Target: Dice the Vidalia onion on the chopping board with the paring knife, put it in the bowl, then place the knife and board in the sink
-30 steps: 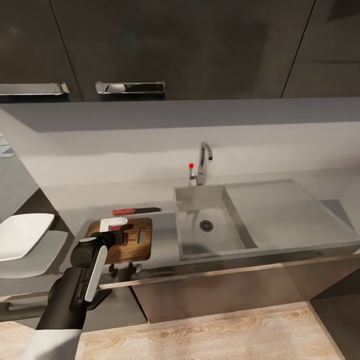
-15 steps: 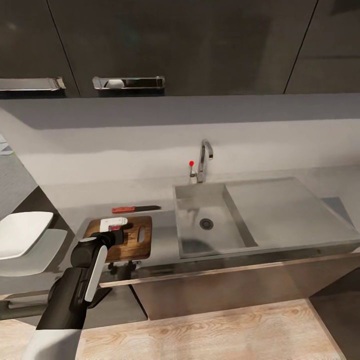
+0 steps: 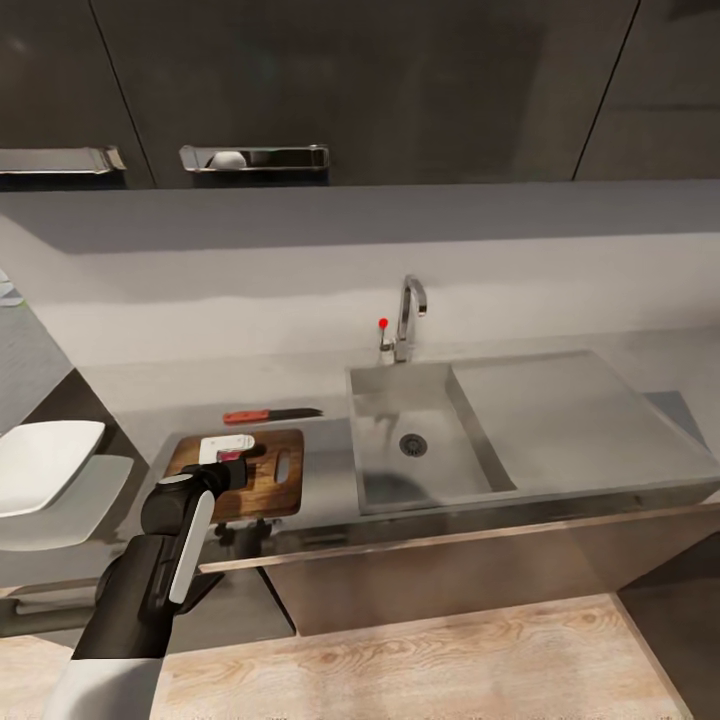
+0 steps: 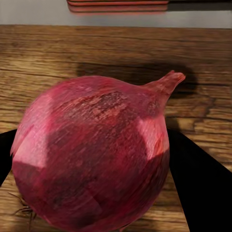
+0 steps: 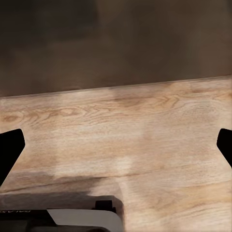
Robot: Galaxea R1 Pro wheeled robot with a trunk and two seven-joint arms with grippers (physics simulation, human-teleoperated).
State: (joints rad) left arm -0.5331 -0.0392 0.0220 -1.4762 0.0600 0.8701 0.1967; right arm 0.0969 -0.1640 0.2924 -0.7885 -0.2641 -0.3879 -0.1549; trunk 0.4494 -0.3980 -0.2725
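Observation:
My left gripper (image 3: 232, 458) is over the near left part of the dark brown chopping board (image 3: 262, 478), shut on the Vidalia onion (image 4: 92, 154). The left wrist view shows the pinkish-red onion large between the black fingers (image 4: 198, 188), with board grain (image 4: 48, 58) right behind it. Whether it touches the board, I cannot tell. The red-handled paring knife (image 3: 270, 414) lies on the countertop (image 3: 320, 475) just behind the board. Right of the board is the sink (image 3: 385, 400), its basin holding nothing. The white bowl (image 3: 45, 465) is at the far left. My right gripper (image 5: 116, 150) hangs open over pale wood floor.
A chrome tap (image 3: 407, 318) with a small red knob (image 3: 383, 324) stands behind the basin. A flat drainer (image 3: 560, 420) runs right of it. Dark wall cabinets with metal handles (image 3: 255, 157) hang above. Pale wood floor (image 3: 450, 660) lies in front of the lower cabinets.
The whole head view has shifted slightly, so the camera moved. My left gripper keeps the onion over the same spot of the board.

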